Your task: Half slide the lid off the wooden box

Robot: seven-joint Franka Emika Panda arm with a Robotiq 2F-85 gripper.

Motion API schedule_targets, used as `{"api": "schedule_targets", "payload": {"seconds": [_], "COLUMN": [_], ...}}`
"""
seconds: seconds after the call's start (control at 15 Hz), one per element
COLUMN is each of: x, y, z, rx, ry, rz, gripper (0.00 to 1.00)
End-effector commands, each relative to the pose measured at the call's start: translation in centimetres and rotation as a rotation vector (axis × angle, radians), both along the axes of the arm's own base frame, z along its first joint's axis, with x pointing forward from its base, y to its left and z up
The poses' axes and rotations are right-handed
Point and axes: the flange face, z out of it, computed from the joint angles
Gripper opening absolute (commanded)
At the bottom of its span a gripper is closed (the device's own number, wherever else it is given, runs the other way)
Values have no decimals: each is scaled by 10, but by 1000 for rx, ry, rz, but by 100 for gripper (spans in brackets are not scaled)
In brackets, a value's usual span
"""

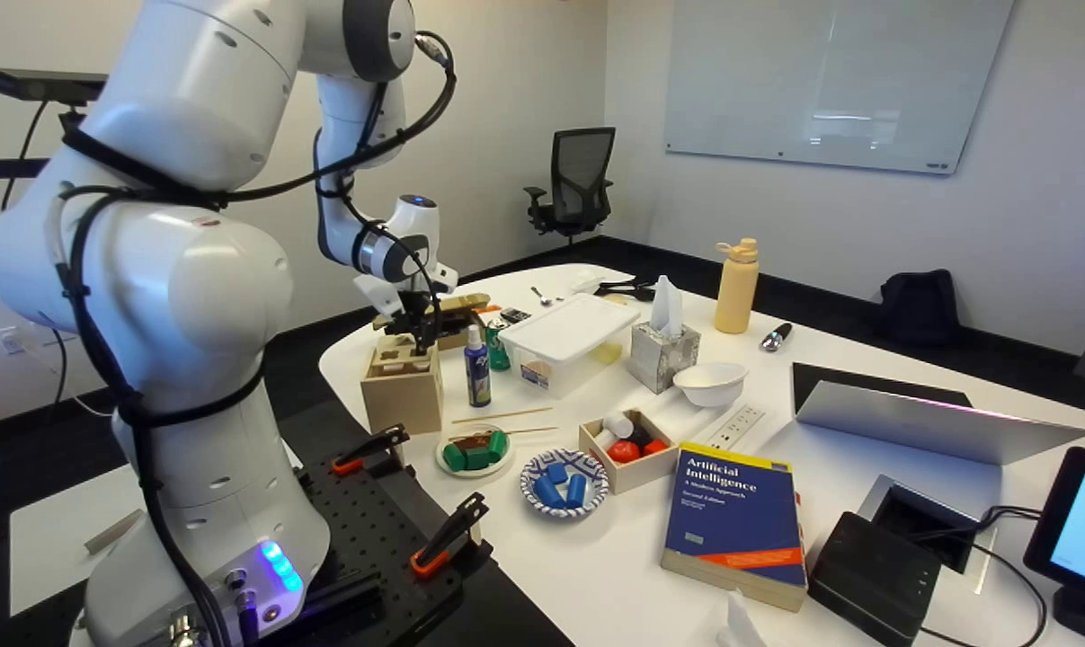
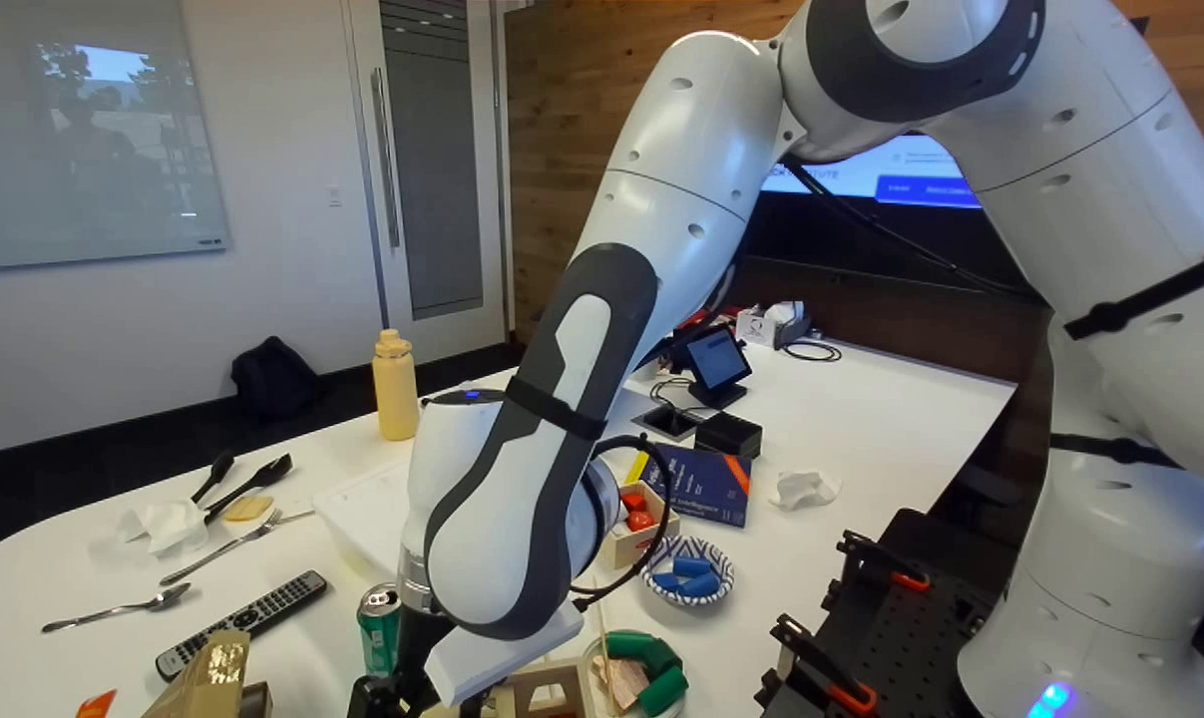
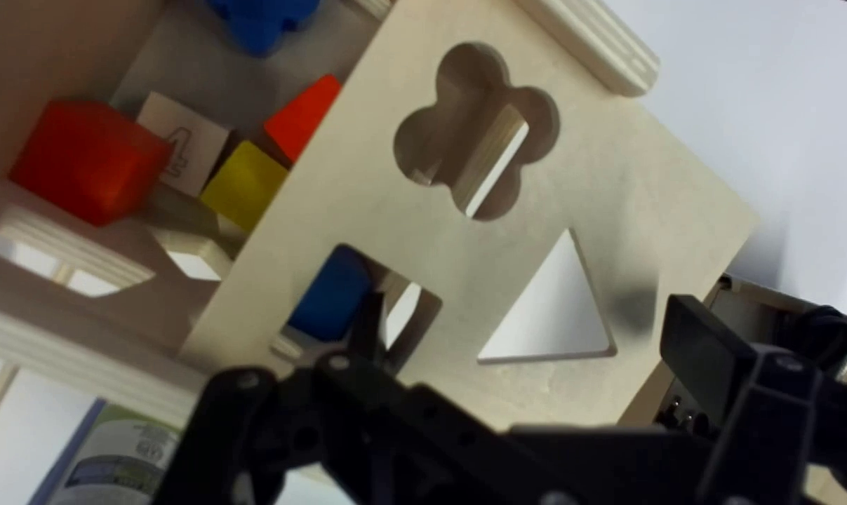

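The light-tan wooden box (image 1: 402, 400) stands near the table edge by the robot; its rim (image 2: 567, 670) shows at the bottom of an exterior view. Its lid (image 3: 493, 273), a flat panel with clover, triangle and square holes, is slid partway. The uncovered part shows red, yellow, blue and plain blocks inside. White table shows through the triangle hole, so the lid overhangs the box. My gripper (image 3: 528, 319) is open above the lid; it also shows in both exterior views (image 1: 413, 328) (image 2: 417, 698). One finger is at the square hole, the other past the lid's outer edge.
A purple spray bottle (image 1: 477, 368) and a green can (image 1: 497, 349) stand beside the box. A clear bin with a white lid (image 1: 571, 328) is farther along. A cardboard box (image 1: 457, 323) lies behind the gripper. A plate of green blocks (image 1: 441, 460) is nearer the robot.
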Motion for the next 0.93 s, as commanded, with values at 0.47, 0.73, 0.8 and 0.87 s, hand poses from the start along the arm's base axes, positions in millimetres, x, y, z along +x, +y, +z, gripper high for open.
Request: {"api": "schedule_targets", "payload": {"seconds": [0.47,0.73,0.8,0.87], "x": [-8,-13,-15,-17], "y": [-5,3,4,5], "z": [101,179,194,206], "rx": [-55,-190,-215,-228], "ry": [3,42,49,54], "rz": [56,186,209,228], "gripper": [100,100,100,100]}}
